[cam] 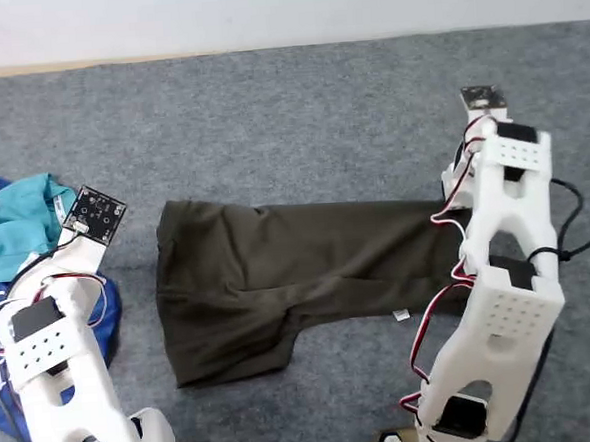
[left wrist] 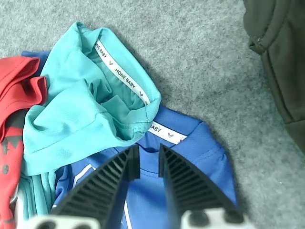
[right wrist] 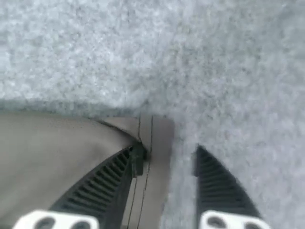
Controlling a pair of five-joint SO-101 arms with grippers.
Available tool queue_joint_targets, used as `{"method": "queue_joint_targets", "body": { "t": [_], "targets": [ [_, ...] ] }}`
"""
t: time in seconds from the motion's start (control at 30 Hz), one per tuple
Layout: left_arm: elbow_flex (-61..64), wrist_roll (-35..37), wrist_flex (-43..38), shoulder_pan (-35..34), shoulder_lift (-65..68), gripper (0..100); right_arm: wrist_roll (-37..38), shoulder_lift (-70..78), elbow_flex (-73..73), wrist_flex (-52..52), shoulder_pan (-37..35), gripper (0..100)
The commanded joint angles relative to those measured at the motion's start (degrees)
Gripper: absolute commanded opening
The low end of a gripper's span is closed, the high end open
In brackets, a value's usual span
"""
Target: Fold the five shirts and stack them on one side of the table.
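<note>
An olive shirt (cam: 278,272) lies spread across the middle of the grey table, with a small white tag (cam: 402,315) at its near edge. My right arm (cam: 508,268) stands at the shirt's right end. My right gripper (right wrist: 167,155) is open low over the hem corner of the olive shirt (right wrist: 57,152), one finger on the cloth and the other over bare carpet. At the table's left edge lies a pile of a teal shirt (left wrist: 81,105), a blue shirt (left wrist: 190,157) and a red shirt (left wrist: 19,86). My left gripper (left wrist: 148,150) hangs just above the blue collar, narrowly open and holding nothing.
The left arm (cam: 52,336) stands over the pile at the near left. Bare grey carpet (cam: 298,111) stretches behind the olive shirt up to the table's far edge. A sleeve of the olive shirt (left wrist: 281,71) lies close to the pile.
</note>
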Motion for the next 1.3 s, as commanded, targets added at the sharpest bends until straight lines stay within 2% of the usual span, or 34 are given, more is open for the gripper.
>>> {"method": "queue_joint_targets", "body": {
  "t": [0.0,0.17,0.4,0.5,0.73,1.13,1.27],
  "targets": [
    [-0.4,0.62,-0.97,0.35,-1.23,8,-0.88,-6.11,-6.07,5.14,-0.84,22.5],
    [-0.13,0.7,-0.79,1.49,-1.05,8,-0.88,-9.45,-8.53,12.35,-3.3,22.5],
    [1.36,0.7,-0.88,2.73,-1.41,8,-0.88,-11.12,-8.35,27.74,-7.43,22.3],
    [1.89,0.7,-1.14,2.73,-1.41,8,-1.05,-11.65,-5.71,28.0,-7.43,21.4],
    [1.98,0.7,-1.14,2.73,-1.32,8,-1.23,-11.91,3.52,28.0,-8.84,11.1],
    [1.98,0.62,-1.23,2.73,-1.05,8,-1.32,-11.3,7.65,27.3,-8.31,11.5],
    [1.98,0.44,-1.23,2.73,-1.05,8,-1.76,-11.3,7.65,27.38,-7.25,18.8]
  ]
}}
